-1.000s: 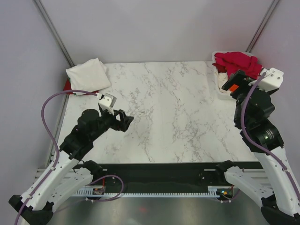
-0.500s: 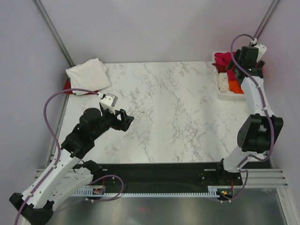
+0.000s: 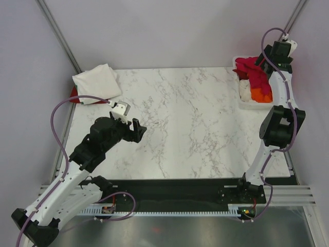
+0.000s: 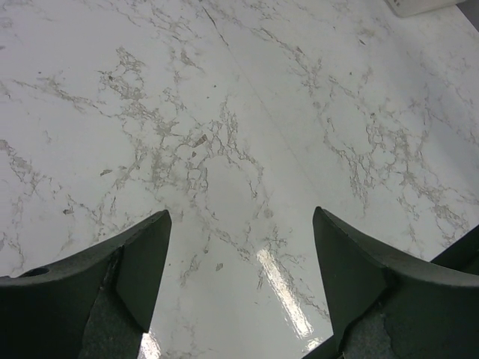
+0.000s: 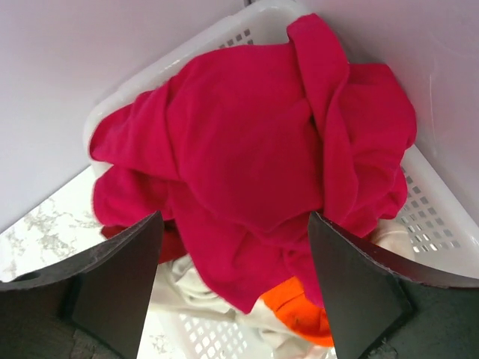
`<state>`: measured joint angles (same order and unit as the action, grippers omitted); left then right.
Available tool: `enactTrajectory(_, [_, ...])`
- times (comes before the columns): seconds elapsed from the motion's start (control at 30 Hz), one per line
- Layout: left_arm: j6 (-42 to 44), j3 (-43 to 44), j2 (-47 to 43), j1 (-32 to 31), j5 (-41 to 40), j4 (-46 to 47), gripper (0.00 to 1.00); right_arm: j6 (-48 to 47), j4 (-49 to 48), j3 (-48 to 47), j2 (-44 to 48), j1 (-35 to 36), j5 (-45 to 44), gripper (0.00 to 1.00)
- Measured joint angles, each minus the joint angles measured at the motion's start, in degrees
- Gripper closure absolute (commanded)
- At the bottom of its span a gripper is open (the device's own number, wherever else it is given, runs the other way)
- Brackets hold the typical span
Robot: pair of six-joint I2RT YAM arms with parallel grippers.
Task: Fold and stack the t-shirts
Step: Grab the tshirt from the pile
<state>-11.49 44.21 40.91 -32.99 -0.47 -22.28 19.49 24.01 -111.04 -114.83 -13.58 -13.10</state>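
Note:
A crumpled crimson t-shirt [image 5: 262,149] [image 3: 253,72] tops a pile in the white lattice basket [image 5: 438,224] [image 3: 241,98] at the table's far right corner. Under it lie an orange shirt [image 5: 299,310] [image 3: 260,94] and a white one [image 5: 191,280]. My right gripper [image 5: 236,292] hangs open just above the pile, nothing between its fingers; its wrist [image 3: 280,54] reaches high over the basket. A folded cream-white t-shirt [image 3: 96,82] rests at the far left corner on a red one [image 3: 75,94]. My left gripper [image 4: 239,284] [image 3: 138,128] is open and empty above bare marble.
The marble tabletop [image 3: 190,118] spans the space between both arms. Grey walls close the back and sides; the right wall stands right behind the basket. A purple cable [image 3: 67,110] loops off the left arm.
The right arm has stretched down and back, carrying its gripper over the basket. Its jaws have narrowed a little. The left arm has barely shifted.

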Motion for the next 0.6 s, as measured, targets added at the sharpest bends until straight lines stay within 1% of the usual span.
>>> enactTrajectory(0.13, [0.0, 0.0, 0.33, 0.02, -1.01, -0.09, 0.16, 0.15, 0.35, -1.95, -4.11, -1.07, 0.61, 0.15])
enactTrajectory(0.2, [0.0, 0.0, 0.48, 0.0, -1.05, -0.09, 0.16, 0.26, 0.94, -2.29, -5.7, -1.22, 0.92, 0.2])
enactTrajectory(0.23, [0.0, 0.0, 0.52, 0.0, -1.05, -0.11, 0.16, 0.26, 1.11, -2.69, -6.49, -1.22, 1.11, 0.31])
enactTrajectory(0.3, [0.0, 0.0, 0.7, 0.0, -1.05, -0.11, 0.16, 0.11, 1.38, -3.65, -7.82, -1.16, 1.42, 0.46])
enactTrajectory(0.33, [0.0, 0.0, 0.74, 0.0, -1.05, -0.13, 0.16, -0.04, 1.51, -4.17, -8.37, -1.16, 1.55, 0.57])
enactTrajectory(0.37, [0.0, 0.0, 0.83, 0.0, -1.05, -0.13, 0.17, 0.07, 1.62, -4.61, -8.7, -1.16, 1.53, 0.72])
enactTrajectory(0.4, [0.0, 0.0, 0.83, 0.0, -1.05, -0.13, 0.17, -0.28, 1.77, -5.09, -8.92, -1.09, 1.64, 0.78])
enactTrajectory(0.43, [0.0, 0.0, 0.83, 0.0, -1.05, -0.13, 0.17, -0.17, 1.9, -5.53, -8.98, -1.05, 1.68, 0.91])
enactTrajectory(0.47, [0.0, 0.0, 0.83, 0.0, -1.05, -0.13, 0.17, -0.42, 2.03, -5.97, -8.98, -1.05, 1.68, 0.98])
enactTrajectory(0.5, [0.0, 0.0, 0.83, 0.0, -1.07, -0.13, 0.17, -0.48, 2.23, -6.67, -8.98, -1.05, 1.73, 1.0])
enactTrajectory(0.6, [0.02, 0.0, 0.83, 0.0, -1.05, -0.13, 0.17, -0.42, 2.69, -9.57, -8.92, -1.05, 1.75, 1.0])
